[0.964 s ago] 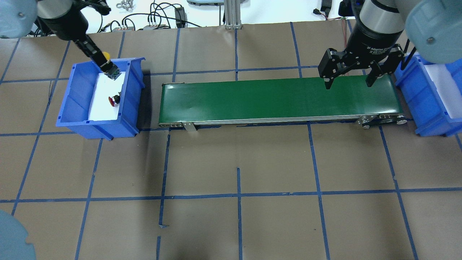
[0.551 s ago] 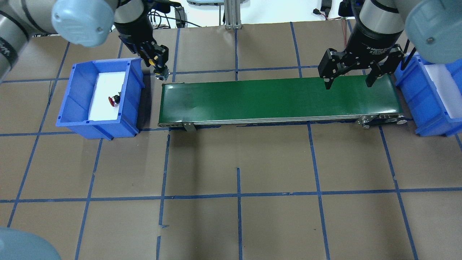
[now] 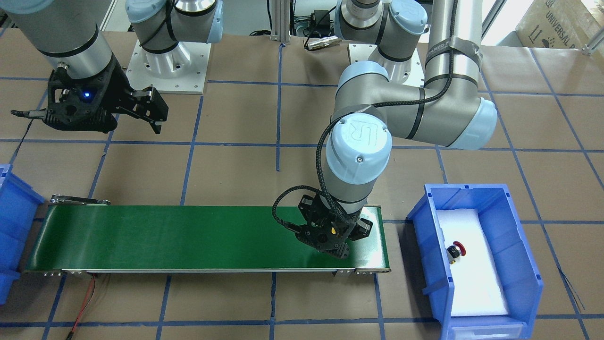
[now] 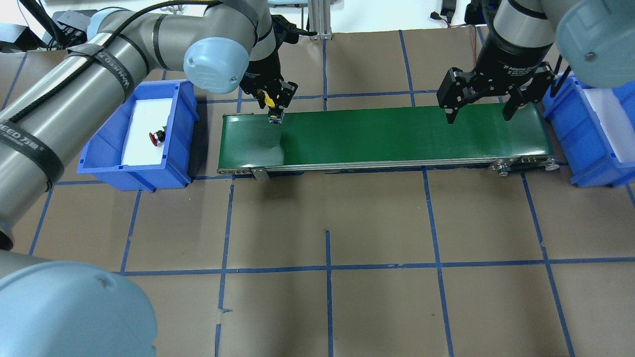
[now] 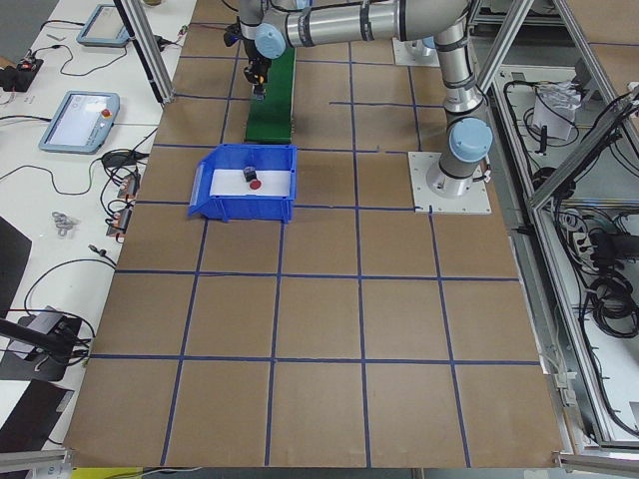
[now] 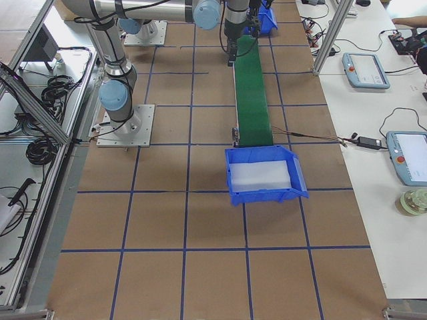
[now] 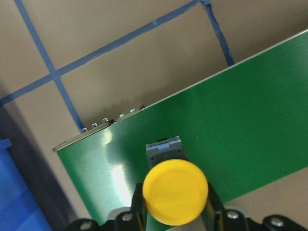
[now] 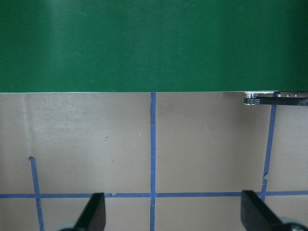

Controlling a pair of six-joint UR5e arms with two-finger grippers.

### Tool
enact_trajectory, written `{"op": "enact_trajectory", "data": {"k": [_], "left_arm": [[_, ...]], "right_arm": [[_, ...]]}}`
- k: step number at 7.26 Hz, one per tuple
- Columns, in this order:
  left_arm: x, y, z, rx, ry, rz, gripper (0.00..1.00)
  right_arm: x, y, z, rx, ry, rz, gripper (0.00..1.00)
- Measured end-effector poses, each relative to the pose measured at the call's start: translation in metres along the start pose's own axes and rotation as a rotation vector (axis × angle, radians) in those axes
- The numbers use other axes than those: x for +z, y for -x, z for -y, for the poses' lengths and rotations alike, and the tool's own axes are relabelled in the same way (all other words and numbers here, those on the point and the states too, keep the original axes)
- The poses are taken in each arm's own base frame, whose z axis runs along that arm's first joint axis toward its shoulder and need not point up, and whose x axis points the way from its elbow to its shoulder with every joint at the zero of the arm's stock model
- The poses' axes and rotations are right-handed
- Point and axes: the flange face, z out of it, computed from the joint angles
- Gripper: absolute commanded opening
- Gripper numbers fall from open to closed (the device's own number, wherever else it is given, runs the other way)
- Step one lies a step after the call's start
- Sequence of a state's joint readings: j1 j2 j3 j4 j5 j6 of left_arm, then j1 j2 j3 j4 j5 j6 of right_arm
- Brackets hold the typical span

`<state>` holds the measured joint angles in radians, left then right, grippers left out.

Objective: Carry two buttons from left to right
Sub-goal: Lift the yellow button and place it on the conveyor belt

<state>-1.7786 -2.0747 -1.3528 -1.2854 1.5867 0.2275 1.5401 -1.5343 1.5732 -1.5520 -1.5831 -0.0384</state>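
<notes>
My left gripper [image 4: 274,108] is shut on the yellow-capped button [image 4: 269,100] and holds it just over the left end of the green conveyor belt [image 4: 387,136]. The left wrist view shows the yellow cap [image 7: 175,192] between the fingers, with the dark body pointing down at the belt [image 7: 240,120]. The red-capped button [image 4: 157,138] lies on white foam in the left blue bin [image 4: 99,148]; it also shows in the front view [image 3: 456,250]. My right gripper [image 4: 480,115] is open and empty above the table beside the belt.
A second blue bin [image 4: 585,134] with white foam stands off the belt's right end and holds no buttons. Brown paper with blue tape lines covers the table [image 4: 327,223]. Cables and an aluminium post [image 4: 320,20] sit at the far edge.
My left gripper has carried the yellow button out of the left bin and to the right, over the belt's left end. The right arm has not moved.
</notes>
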Motion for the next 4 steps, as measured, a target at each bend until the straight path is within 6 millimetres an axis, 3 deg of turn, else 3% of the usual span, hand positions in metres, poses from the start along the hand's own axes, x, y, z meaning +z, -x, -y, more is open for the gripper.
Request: {"op": "enact_trajectory", "data": {"k": [1,3,4], "left_arm": [[0.0076,-0.0012,0.0033,0.000,0.007,-0.002,0.06],[0.0145,-0.0018,0.0051,0.000,0.015,-0.006,0.99],[0.0148,-0.0019,0.0048,0.000,0.016,-0.006,1.00]], "right_arm": [[0.0003,0.0000,-0.0003,0.000,0.000,0.000,1.00],[0.0006,0.0000,-0.0004,-0.001,0.001,0.000,1.00],[0.0008,0.0000,-0.0003,-0.001,0.001,0.000,1.00]]}}
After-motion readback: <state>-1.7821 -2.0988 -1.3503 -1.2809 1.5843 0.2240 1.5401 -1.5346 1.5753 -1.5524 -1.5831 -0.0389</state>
